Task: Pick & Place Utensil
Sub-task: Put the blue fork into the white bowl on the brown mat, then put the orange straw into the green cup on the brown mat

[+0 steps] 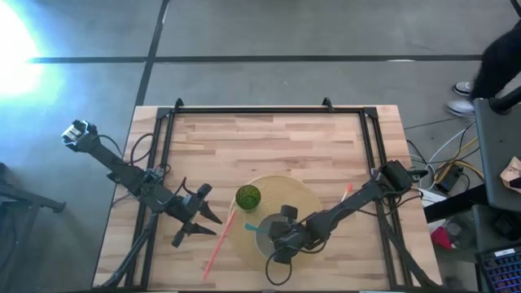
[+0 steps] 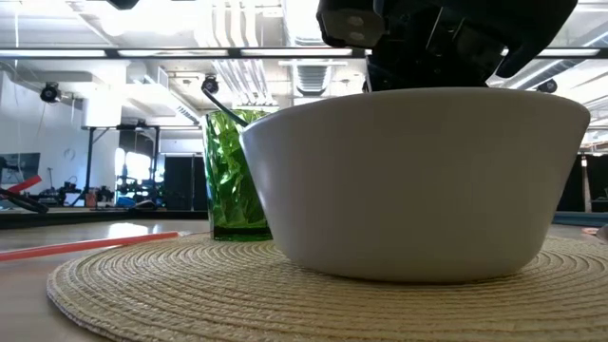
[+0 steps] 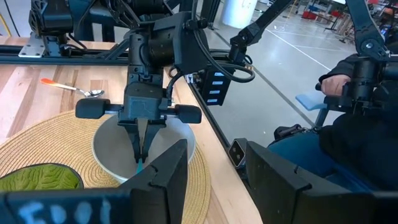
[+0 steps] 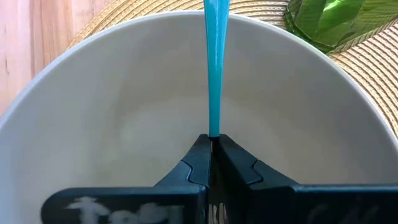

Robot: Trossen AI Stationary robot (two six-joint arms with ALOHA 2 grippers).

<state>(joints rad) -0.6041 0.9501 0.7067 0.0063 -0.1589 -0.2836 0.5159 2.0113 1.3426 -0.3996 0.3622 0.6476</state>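
One slim teal utensil handle (image 4: 215, 68), pinched by right hand (image 4: 212, 144), over white bowl (image 4: 124, 124).

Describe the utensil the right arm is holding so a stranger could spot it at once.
Start at the round woven placemat near the table's front edge; a white bowl sits on it beside a green glass. Over that bowl, the right gripper has its jaws shut on a thin blue utensil. It is blue, unlike the orange-handled spoon and pink straw lying nearby.

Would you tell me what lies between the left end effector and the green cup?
In the high view, a pink straw lies between the left end effector and the green cup, on the wooden table.
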